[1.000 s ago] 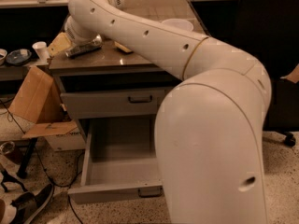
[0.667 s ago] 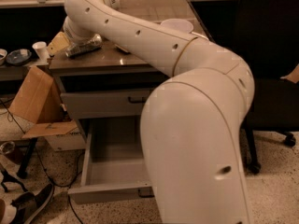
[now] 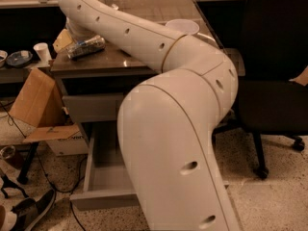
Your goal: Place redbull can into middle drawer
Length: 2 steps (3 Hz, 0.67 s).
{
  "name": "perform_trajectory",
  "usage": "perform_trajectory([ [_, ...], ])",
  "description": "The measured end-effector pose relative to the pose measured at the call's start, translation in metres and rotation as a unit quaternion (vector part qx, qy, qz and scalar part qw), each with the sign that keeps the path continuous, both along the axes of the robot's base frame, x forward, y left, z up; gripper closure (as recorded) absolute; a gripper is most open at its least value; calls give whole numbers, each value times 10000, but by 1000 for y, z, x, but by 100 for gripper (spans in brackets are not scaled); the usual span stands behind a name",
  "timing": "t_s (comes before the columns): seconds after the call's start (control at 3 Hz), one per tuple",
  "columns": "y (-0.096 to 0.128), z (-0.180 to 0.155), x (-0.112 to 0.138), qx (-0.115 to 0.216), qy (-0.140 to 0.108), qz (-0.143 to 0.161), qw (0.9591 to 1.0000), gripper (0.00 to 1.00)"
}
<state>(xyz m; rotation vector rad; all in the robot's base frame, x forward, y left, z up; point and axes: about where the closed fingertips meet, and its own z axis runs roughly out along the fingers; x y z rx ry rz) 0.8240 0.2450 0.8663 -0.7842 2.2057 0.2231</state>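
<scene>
Countertop, redbull can lying beside gripper

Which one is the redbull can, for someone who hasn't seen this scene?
Find the grey cabinet with its middle drawer pulled open, then look at the left end of its top. There, beside the end effector, the redbull can lies on its side: slim, metallic and cylindrical, unlike the flat tan object behind it.
</scene>
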Motion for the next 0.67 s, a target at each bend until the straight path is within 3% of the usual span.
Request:
perform_trajectory([
  [0.33, -11, -10, 5, -96, 223, -347, 9991, 0],
  [0.67, -15, -22, 4, -118, 448, -418, 9981, 12],
])
